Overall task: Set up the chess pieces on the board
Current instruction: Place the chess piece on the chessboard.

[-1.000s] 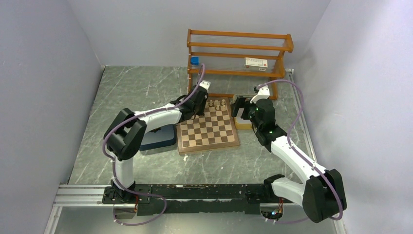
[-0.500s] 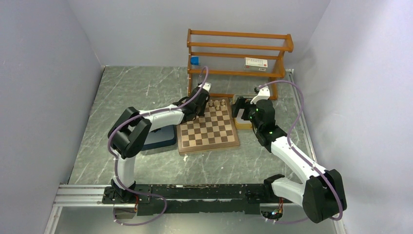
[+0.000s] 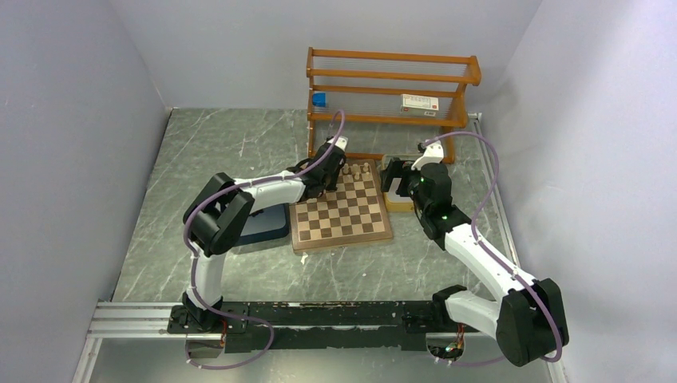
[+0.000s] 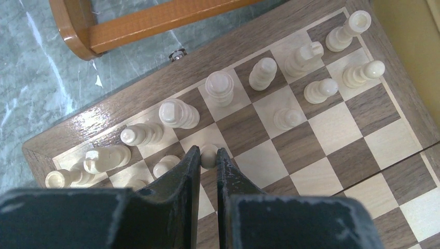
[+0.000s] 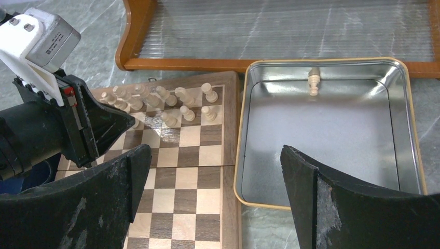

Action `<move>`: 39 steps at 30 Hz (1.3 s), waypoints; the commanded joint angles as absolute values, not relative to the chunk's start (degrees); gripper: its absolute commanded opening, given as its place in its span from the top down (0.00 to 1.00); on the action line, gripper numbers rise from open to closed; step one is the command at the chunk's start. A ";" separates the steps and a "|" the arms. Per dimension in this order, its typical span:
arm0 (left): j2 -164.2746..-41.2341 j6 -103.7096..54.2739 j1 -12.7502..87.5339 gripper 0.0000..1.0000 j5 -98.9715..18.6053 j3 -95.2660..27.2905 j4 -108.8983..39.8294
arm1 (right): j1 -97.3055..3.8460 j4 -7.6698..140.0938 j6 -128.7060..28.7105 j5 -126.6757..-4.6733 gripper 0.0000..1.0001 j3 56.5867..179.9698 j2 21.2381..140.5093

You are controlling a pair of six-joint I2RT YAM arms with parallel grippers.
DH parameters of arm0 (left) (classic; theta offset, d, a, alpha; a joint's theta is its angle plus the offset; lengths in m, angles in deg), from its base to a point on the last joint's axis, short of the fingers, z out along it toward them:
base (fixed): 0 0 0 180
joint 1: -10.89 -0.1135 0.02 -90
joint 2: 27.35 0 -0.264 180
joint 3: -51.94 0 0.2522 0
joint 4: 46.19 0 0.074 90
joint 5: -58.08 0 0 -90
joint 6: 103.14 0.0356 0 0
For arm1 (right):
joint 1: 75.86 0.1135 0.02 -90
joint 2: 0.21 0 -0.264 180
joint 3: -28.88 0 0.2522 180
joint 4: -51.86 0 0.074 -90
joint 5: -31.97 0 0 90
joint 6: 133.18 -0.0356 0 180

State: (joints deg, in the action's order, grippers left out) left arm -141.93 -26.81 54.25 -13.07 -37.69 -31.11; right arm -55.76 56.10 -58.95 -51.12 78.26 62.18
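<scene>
**Q:** Where is the chessboard?

**A:** The chessboard (image 3: 342, 215) lies flat on the grey marbled counter (image 3: 223, 152), just in front of a wooden rack (image 3: 391, 80). A dark blue tray (image 3: 263, 227) sits to its left. An open metal tin (image 5: 332, 135) sits just beside its right edge.

**Q:** And the pieces?

**A:** Cream pieces (image 4: 220, 87) stand along the far edge of the board, filling the back row. A few more stand in the row in front of it. One lone cream piece (image 5: 313, 80) is inside the tin, near its far wall.

**Q:** What is the left arm doing?

**A:** The left fingers (image 4: 191, 167) reach over the board's far part. They are pinched narrowly on a cream pawn (image 4: 209, 154), whose round head shows between the tips. The pawn is over a light square in the second row. Whether its base touches the board cannot be told.

**Q:** And the right arm?

**A:** The right fingers (image 5: 129, 174) are spread wide apart and hold nothing. They hang above the near part of the tin and the board's right edge.
</scene>
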 commanded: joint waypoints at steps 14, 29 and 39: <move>-143.70 -26.23 54.76 0.82 -11.45 -39.69 -32.78 | -56.19 55.09 -58.32 -49.78 0.00 77.53 60.88; -143.91 -26.24 54.78 0.70 -10.96 -39.96 -32.52 | -56.18 54.90 -58.33 -49.99 0.00 77.28 60.96; -143.68 -25.93 54.77 0.69 -10.21 -40.97 -32.52 | -56.23 54.98 -58.01 -49.72 0.00 77.31 60.75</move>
State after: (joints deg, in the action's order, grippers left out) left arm -142.98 -26.44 54.25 -11.65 -38.29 -31.13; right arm -55.82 56.08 -58.41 -50.70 77.76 61.90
